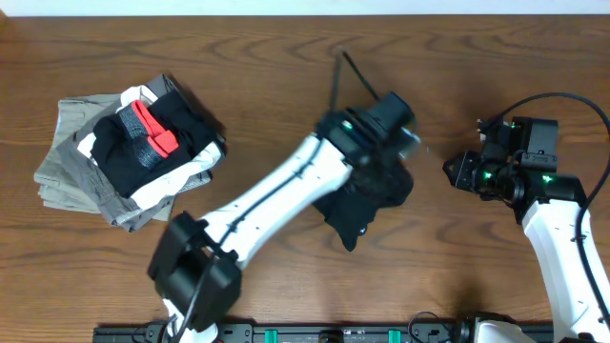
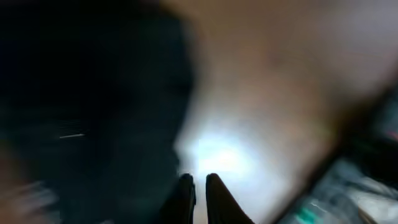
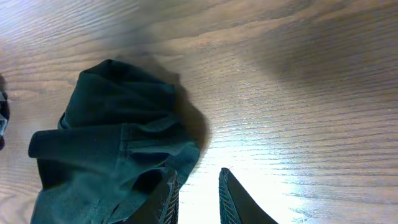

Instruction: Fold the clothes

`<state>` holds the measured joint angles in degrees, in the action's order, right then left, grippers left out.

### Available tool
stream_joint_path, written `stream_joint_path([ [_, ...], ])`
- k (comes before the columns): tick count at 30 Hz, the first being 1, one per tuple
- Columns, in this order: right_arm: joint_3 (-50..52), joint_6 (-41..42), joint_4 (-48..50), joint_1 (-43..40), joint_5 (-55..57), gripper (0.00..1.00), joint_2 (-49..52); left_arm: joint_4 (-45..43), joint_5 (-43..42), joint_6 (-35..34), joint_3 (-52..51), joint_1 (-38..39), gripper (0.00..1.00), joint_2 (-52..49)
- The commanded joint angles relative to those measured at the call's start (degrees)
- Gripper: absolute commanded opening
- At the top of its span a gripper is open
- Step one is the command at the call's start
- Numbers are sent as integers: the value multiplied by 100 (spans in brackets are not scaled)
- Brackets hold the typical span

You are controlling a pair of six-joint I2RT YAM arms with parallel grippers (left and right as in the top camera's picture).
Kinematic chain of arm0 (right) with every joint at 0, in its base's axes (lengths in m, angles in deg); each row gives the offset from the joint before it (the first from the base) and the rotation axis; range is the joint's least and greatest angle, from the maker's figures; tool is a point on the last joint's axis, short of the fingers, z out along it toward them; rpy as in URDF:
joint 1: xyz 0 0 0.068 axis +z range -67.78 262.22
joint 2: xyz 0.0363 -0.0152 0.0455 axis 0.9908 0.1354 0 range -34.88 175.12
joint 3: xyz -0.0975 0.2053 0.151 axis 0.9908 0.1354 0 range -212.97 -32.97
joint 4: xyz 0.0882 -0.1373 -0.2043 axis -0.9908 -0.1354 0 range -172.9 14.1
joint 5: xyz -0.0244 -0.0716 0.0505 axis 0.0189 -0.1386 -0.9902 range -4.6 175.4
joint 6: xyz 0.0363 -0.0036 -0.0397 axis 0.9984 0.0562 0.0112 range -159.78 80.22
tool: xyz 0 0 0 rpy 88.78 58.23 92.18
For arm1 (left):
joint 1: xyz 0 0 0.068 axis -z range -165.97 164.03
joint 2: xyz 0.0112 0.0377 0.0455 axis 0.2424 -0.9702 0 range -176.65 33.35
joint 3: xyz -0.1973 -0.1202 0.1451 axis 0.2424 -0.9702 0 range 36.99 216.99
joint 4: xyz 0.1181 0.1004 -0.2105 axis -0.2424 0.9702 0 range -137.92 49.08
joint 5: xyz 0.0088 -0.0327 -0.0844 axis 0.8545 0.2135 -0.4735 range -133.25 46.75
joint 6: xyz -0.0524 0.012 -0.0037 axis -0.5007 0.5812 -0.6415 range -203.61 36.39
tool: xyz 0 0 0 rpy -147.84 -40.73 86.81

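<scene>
T-shirt (image 1: 367,200), black, bunched in a crumpled heap on the bench (image 1: 286,57), a bit right of centre. Not flat, no fold done.

My left arm (image 1: 276,195) runs diagonally from the near left edge of the bench up to the heap. Its wrist end sits over the heap's upper edge and is blurred in the overhead view. The left wrist view is blurred too, with dark fabric filling the left half and bench to the right. My left claw (image 2: 199,186) has its fingers (image 2: 217,199) close together with only a thin slit between them. I cannot tell whether any cloth is pinched.

My right claw (image 1: 450,171) sits to the right of the heap, near it but apart, and points toward it. In the right wrist view its fingers (image 3: 236,199) are parted a little, with bare bench between them and nothing held. The T-shirt lies to their left. One finger overlaps the cloth edge in the picture, and I can't tell whether it touches.

Pile of folded garments (image 1: 71,157), gray and white, sits at the far left of the bench. A small black piece (image 1: 124,152) with a red patch lies on top. The pile is well apart from the T-shirt.
</scene>
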<state>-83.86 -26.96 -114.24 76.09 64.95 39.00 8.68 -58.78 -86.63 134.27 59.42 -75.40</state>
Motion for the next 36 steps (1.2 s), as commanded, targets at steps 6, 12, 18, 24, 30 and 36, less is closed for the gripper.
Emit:
stream_joint_path([
  [6, -20, -22, -24, -22, 94, 21, 31, -35, 951, 129, -175, -1198, 6, -391],
  [12, -20, -22, -28, -24, 94, 21, 31, 24, -463, 212, -310, -1143, 6, -931],
  [18, -20, -20, 17, -24, 177, 21, 31, -48, -2181, 208, -247, -577, 6, -892],
  [24, -20, -22, 35, -24, 269, 22, 31, 35, -2363, 190, -155, -190, 6, -730],
  [30, -20, -22, 37, -24, 264, 23, 31, 103, -1027, 186, -125, -452, 7, -442],
  [36, -20, -203, -15, 4, -118, 25, 33, 90, -68, 402, -153, -1108, 40, -498],
])
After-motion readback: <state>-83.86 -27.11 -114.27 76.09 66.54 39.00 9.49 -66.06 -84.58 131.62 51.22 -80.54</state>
